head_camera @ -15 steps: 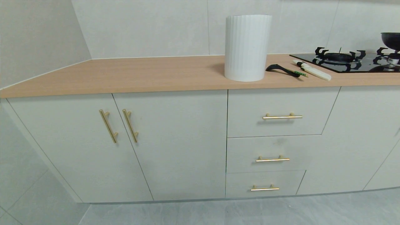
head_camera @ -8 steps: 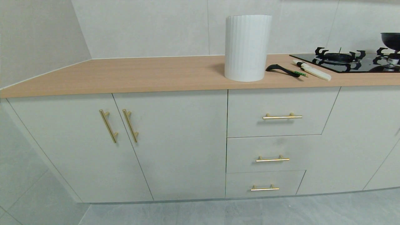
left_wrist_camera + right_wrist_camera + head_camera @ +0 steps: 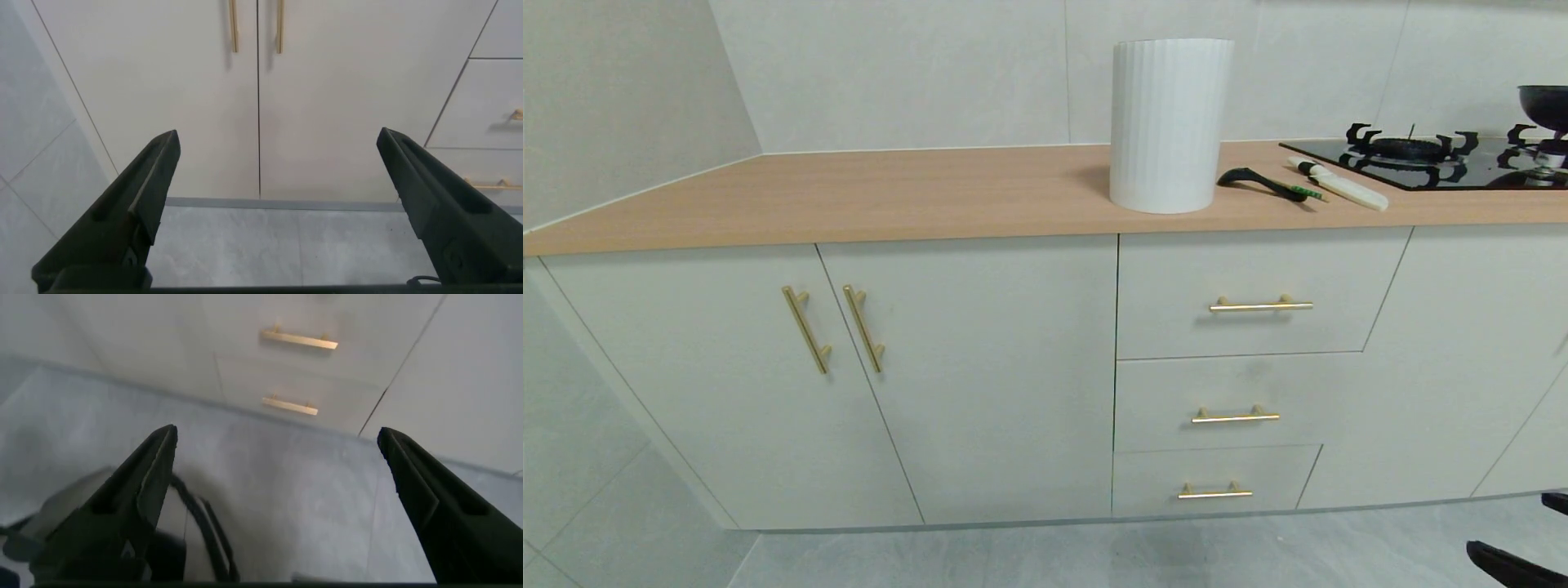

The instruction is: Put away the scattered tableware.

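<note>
1. While both arms hang low in front of the cabinets, the scattered tableware lies up on the wooden surface (image 3: 890, 196). It is a black ladle (image 3: 1258, 181) and a pale long utensil (image 3: 1343, 188), close together between a tall white ribbed container (image 3: 1170, 122) and the black hob (image 3: 1421, 159).
2. The ladle lies just beside the container's foot, on the robot's right of it, with its bowl toward the container. The pale utensil lies at an angle by the hob's front corner. Whether the two pieces touch I cannot tell.
3. The left end effector (image 3: 275, 139) is released, its fingers spread wide with nothing between them. It is low over the floor (image 3: 270, 245), facing the double cabinet doors (image 3: 163, 98) with their gold handles.
4. The right end effector (image 3: 274, 437) is likewise released and empty, above the grey floor tiles before the lower drawers (image 3: 294, 371). In the head view its dark fingers show at the lower right corner, well apart from the tableware.
5. A dark pan (image 3: 1545, 102) sits over the hob's far right burner.
</note>
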